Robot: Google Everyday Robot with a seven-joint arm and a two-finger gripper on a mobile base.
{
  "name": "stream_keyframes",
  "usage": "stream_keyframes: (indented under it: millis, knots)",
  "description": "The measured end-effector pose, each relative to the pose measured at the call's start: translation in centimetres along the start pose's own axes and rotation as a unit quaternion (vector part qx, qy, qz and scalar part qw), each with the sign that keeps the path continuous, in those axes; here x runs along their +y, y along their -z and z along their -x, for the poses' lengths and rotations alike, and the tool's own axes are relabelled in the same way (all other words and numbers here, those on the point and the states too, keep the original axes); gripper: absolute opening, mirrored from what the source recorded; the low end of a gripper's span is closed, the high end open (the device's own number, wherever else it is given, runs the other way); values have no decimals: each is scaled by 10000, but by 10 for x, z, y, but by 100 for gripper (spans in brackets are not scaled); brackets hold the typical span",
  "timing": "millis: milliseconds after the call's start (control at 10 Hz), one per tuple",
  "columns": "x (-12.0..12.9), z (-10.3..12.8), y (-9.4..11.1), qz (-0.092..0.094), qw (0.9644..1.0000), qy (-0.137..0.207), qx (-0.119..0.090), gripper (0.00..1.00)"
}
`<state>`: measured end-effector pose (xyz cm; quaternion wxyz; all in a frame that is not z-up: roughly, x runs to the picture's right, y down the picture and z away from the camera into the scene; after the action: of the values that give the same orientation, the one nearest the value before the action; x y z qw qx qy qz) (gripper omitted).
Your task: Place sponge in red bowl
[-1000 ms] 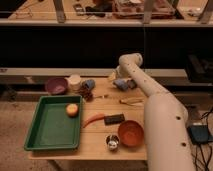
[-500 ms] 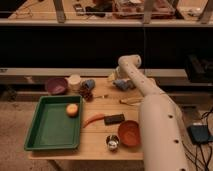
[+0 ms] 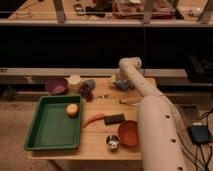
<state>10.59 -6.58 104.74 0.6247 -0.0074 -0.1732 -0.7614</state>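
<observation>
**A:** Front edge of the counter: what is listed?

**B:** Item 1, red bowl (image 3: pixel 128 133), near the front right corner, mouth up, apparently holding nothing. It is the target and lies open to a drop from above. Item 2, small metal cup (image 3: pixel 113 142), just left of the bowl on the front edge. Item 3, green tray (image 3: pixel 50 146), filling the front left corner, with one orange fruit (image 3: pixel 73 109) in its far right part.

**A:** Middle of the counter?

**B:** Item 4, carrot-like piece (image 3: pixel 93 120), and item 5, black block (image 3: pixel 114 119), side by side just beyond the bowl. Item 6, thin yellowish piece (image 3: pixel 130 101), toward the right edge. None of these belongs to the job. They lie between the far edge and the bowl, so a carry would likely need to pass above them.

**A:** Far edge?

**B:** From the far left corner: purple bowl (image 3: pixel 56 85), white cup (image 3: pixel 75 81), blue object (image 3: pixel 90 83), and a dark cluster (image 3: pixel 87 93) just in front of it. Then the gripper (image 3: pixel 121 83), low at the far edge right of middle, on the white arm (image 3: pixel 155 125) that runs along the right edge.

**A:** And the sponge?

**B:** The sponge (image 3: pixel 123 85) is judged to be the pale bluish lump right at the gripper, on the far edge and well apart from the red bowl. This is not certain, since the blue object by the cup is the other candidate. I cannot tell whether the gripper is open or clamped on it.
</observation>
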Motion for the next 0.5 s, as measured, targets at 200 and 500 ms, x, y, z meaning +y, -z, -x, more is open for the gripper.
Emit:
stream_keyframes:
  millis: [200, 500]
  knots:
    - [0, 3, -5, 8, 10000, -81, -16, 80]
    - [0, 7, -10, 11, 9999, -120, -71, 80]
